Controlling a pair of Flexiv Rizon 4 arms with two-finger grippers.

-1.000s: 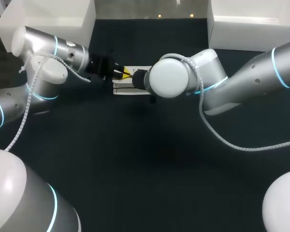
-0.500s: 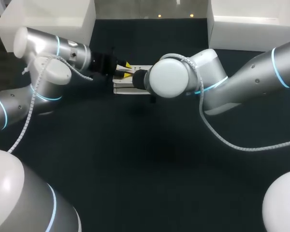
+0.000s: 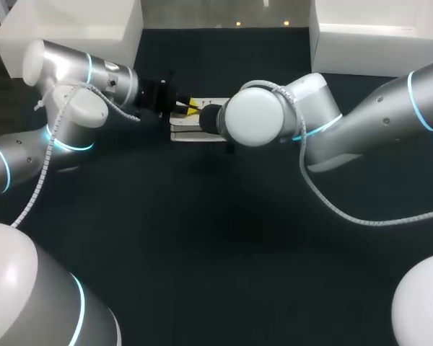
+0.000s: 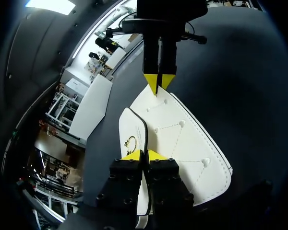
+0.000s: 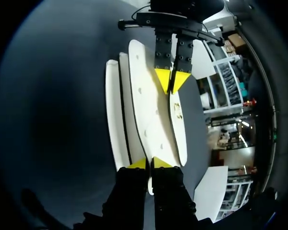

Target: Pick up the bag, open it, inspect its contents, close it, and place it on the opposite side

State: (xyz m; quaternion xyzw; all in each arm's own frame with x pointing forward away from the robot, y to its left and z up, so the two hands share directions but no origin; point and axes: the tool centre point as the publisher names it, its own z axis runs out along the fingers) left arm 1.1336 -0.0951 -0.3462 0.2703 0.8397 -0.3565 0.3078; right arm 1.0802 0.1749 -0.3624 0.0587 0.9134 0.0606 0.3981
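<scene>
Head view: bag sits at the far middle of the table, slightly left of centre, mostly covered by the two wrists. Left arm comes in from the left. Left gripper is at the bag's left end, yellow tips just visible. Right arm comes in from the right and reaches past the middle. Its big wrist joint hides the right gripper from this camera. One white bin is at the far left corner and another bin at the far right, both well apart from the bag.

Left wrist view: left gripper is clamped on the bag's near edge, a thin white panel pinched between both tips. Right gripper is opposite, tips pressed together on the bag's far edge. Bag is white with quilt-pattern stitching and small studs. A narrower panel with a small gold emblem stands just beside the big flap.

Right wrist view: right gripper pinches a panel edge between both tips. Left gripper pinches the bag at the far end. Bag shows as several white panels on edge, fanned out with dark gaps between them. Two outer panels lie to one side of the grippers, the emblem panel to the other. Can't tell if the bag touches the table or is lifted off it.
</scene>
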